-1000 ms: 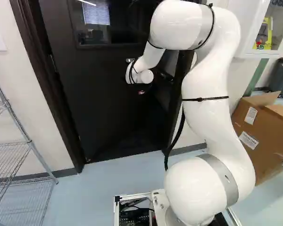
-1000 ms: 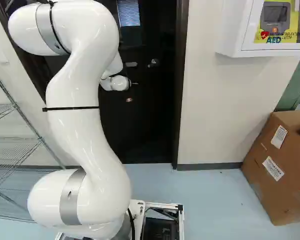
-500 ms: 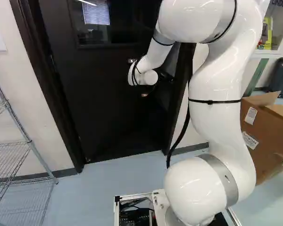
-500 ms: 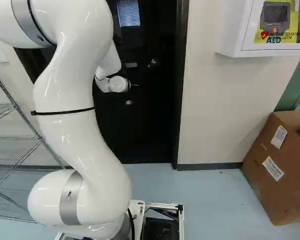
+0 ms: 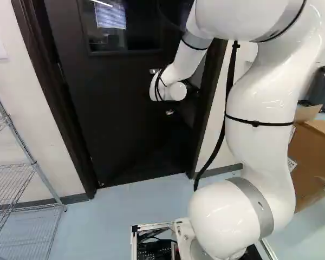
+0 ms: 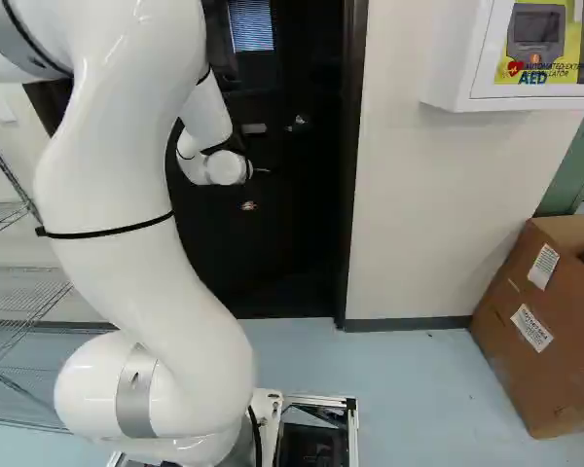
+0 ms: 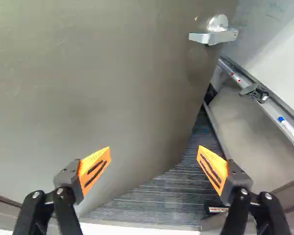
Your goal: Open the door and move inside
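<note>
Dark flooring [image 7: 157, 203] shows past the partly open door [image 5: 116, 124] ahead of you. Your gripper [image 5: 193, 90] has its fingers spread wide, apart from the lever handle [image 7: 213, 37] on that door.

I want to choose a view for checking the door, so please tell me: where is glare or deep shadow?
Left base view: a bright streak in the window, the door nearly black. Right base view: the door also very dark, glossy highlights on the arm. Wrist view: the door looks paler, softly shaded, and its lever handle is easy to see.
</note>
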